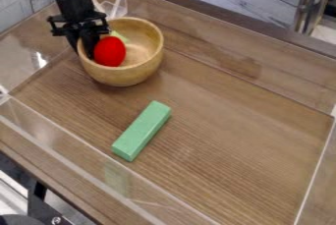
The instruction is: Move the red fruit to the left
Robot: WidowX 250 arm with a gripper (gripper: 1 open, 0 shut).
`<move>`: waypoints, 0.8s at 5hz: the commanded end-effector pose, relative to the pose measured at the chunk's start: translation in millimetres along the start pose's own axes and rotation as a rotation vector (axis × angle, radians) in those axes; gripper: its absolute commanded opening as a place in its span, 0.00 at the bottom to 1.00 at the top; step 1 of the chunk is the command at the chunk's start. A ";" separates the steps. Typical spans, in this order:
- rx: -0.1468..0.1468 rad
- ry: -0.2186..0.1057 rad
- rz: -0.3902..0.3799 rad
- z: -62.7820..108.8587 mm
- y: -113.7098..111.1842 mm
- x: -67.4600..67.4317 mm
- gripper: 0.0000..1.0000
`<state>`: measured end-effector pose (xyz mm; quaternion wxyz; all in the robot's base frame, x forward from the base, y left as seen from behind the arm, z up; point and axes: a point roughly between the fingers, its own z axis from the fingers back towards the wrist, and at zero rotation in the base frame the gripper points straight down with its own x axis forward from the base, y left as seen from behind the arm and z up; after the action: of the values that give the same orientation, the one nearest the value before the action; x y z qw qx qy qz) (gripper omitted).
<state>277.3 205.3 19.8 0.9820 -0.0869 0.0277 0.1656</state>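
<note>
The red fruit lies inside a wooden bowl at the back left of the table, close to the bowl's left side. My black gripper comes straight down at the bowl's left rim, just left of the fruit. Its fingers are nearly together and appear to pinch the rim. The fingertips are partly hidden by the rim and the fruit, and whether a finger touches the fruit cannot be told.
A long green rectangular block lies diagonally in the middle of the wooden table. Low clear plastic walls ring the work area, and the left wall runs close to the bowl.
</note>
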 end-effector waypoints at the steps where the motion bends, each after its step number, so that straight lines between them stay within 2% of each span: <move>1: 0.018 0.055 0.056 -13.3 -0.1 -19.1 1.00; 3: 0.020 0.083 0.021 -6.8 16.6 -29.6 1.00; 4: 0.017 0.089 0.027 -6.8 12.1 -32.5 1.00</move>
<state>252.6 202.7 18.1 0.9791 -0.0881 0.0599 0.1732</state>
